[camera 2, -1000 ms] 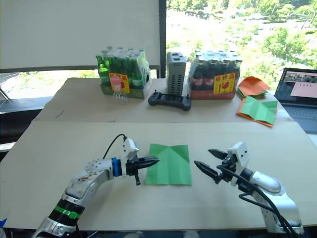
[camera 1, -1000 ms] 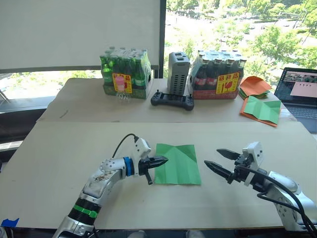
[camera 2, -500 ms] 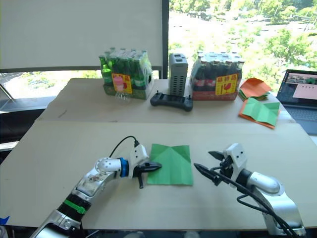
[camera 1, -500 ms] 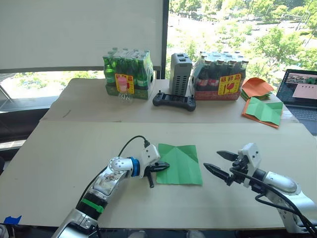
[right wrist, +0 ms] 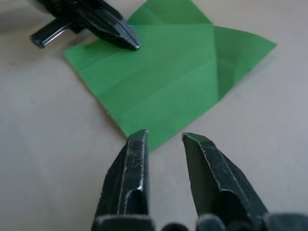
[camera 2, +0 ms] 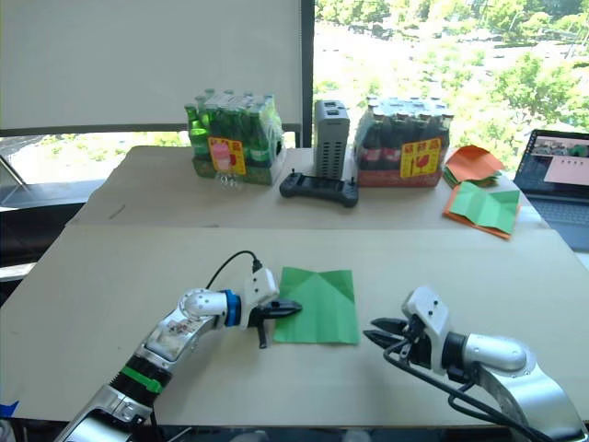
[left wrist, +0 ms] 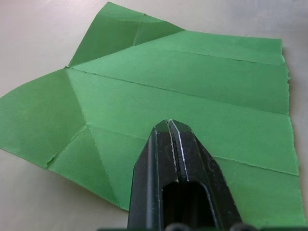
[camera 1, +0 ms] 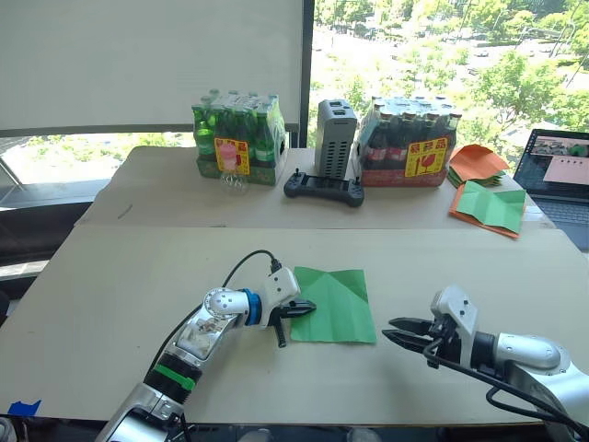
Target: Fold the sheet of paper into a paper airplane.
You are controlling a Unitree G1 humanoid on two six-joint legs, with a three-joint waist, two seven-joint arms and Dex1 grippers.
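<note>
The sheet of paper lies flat on the near table, bright green, with crease lines and two folded corners on its far side. My left gripper is shut, and its tip rests on the sheet's left edge. My right gripper hovers low just right of the sheet's near right corner. Its fingers stand a narrow gap apart with nothing between them, and the paper's corner lies just beyond their tips.
On the far table stand a pack of green bottles, a grey box, a black controller and a pack of dark bottles. Orange papers, a green sheet with orange edges and a laptop sit at far right.
My right gripper's fingers have closed from wide apart to a narrow gap, and it has sunk lower toward the table. The left gripper's tip moved onto the sheet's edge and stays there.
</note>
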